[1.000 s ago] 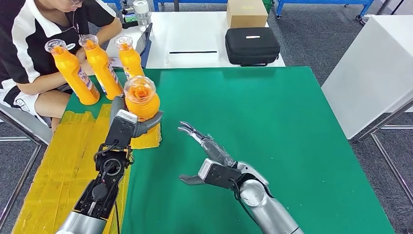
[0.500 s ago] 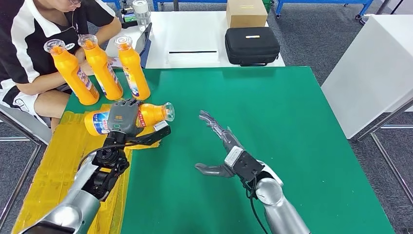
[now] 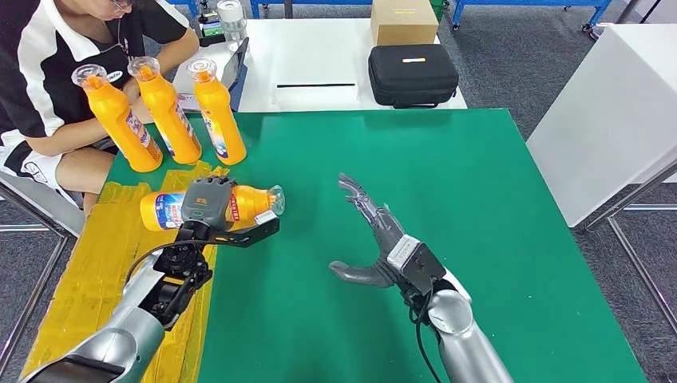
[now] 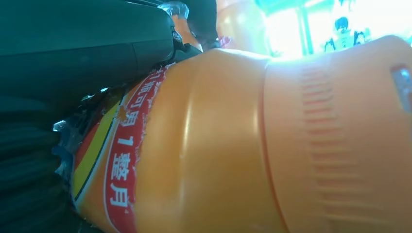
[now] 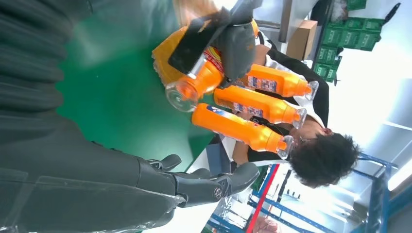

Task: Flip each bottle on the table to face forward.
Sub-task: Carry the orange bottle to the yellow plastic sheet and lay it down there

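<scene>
Your left hand (image 3: pixel 209 202) is wrapped around the orange bottle (image 3: pixel 243 201) at its label zone, fingers closed over the body and thumb under it; the bottle lies horizontal, just above the yellow mat (image 3: pixel 120 263) at the edge of the green table (image 3: pixel 447 183), cap pointing to the table's middle. In the left wrist view the bottle (image 4: pixel 272 145) is pressed very close to the palm, so the grip looks firm. Your right hand (image 3: pixel 383 239) holds nothing, fingers spread wide, hovering over the green, well apart from the bottle. Three other bottles (image 3: pixel 164 112) stand upright in a row at the far left corner, near a seated person (image 3: pixel 48 72). On handling: the bottle looks full, so prob. rather heavy for its size; plastic is stiff enough but smooth, and the printed label may be slippery w/ hard fingers. I think best hold is around the mid body where it is widest, not the narrow neck or the clear cap, which could pop or slip. Turn slowly, because liquid inside will shift the weight.
</scene>
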Robot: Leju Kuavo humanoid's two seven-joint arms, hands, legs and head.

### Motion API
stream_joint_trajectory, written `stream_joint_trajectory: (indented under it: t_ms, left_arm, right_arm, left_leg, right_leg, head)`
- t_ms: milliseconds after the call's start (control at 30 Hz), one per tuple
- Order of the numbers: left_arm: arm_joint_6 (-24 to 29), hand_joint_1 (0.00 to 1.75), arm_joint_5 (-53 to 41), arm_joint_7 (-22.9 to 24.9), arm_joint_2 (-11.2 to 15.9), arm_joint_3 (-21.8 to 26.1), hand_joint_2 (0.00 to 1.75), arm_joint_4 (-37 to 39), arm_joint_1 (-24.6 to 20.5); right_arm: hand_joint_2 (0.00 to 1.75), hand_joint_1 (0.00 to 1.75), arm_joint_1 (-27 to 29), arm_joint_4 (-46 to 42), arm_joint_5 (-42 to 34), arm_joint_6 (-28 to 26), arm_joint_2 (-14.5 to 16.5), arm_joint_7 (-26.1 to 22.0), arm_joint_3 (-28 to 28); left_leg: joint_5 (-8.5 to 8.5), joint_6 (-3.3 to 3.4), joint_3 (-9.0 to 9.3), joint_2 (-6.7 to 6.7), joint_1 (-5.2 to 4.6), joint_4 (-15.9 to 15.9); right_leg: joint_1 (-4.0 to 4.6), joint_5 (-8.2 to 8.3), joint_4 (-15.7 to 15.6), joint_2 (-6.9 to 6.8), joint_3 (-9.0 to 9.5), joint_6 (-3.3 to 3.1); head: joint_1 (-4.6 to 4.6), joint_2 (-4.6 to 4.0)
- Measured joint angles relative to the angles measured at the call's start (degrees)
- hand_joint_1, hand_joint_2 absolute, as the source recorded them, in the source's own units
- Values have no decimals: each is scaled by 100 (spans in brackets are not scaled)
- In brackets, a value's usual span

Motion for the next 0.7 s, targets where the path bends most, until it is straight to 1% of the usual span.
stream_joint_trajectory:
  t_ms: [33,67,133,167,200,433,700]
  left_arm:
    - [-2,175,-17,133,9,-37,175,22,-1]
    - [9,161,-26,317,26,-103,175,44,-3]
    - [42,74,-38,689,76,-274,175,85,-8]
    - [56,30,-38,799,101,-348,175,104,-12]
    - [65,0,-38,849,120,-399,175,120,-15]
    - [71,0,-38,739,143,-483,175,148,-17]
    - [45,0,-40,880,113,-470,175,160,2]
  right_arm:
    - [175,0,9,-12,-4,0,-1,-6,-2]
    - [175,0,22,-20,-5,0,-1,-11,-2]
    - [175,0,49,-27,-5,0,-3,-15,-2]
    - [175,0,62,-29,-5,0,-5,-15,-2]
    - [175,0,74,-32,-6,0,-9,-15,-2]
    - [175,0,124,-43,-13,-4,-14,-10,-2]
    - [175,0,169,-72,-3,-106,-11,53,-2]
  left_leg:
    - [0,0,0,0,0,0]
    - [0,0,0,0,0,0]
    - [0,0,-1,0,0,0]
    - [0,0,-1,0,0,0]
    - [0,0,-1,-1,0,0]
    - [0,0,-1,-1,0,0]
    - [0,0,0,-2,0,0]
  right_leg:
    - [0,0,0,0,0,0]
    - [0,0,0,0,0,0]
    - [0,0,0,0,0,0]
    - [0,0,0,0,0,0]
    - [0,0,0,0,0,0]
    - [0,0,0,0,0,0]
    - [0,0,0,0,1,0]
  head:
    - [1,0]
    - [0,0]
    - [0,0]
    - [-1,0]
    - [0,0]
    - [-1,0]
    - [-1,0]
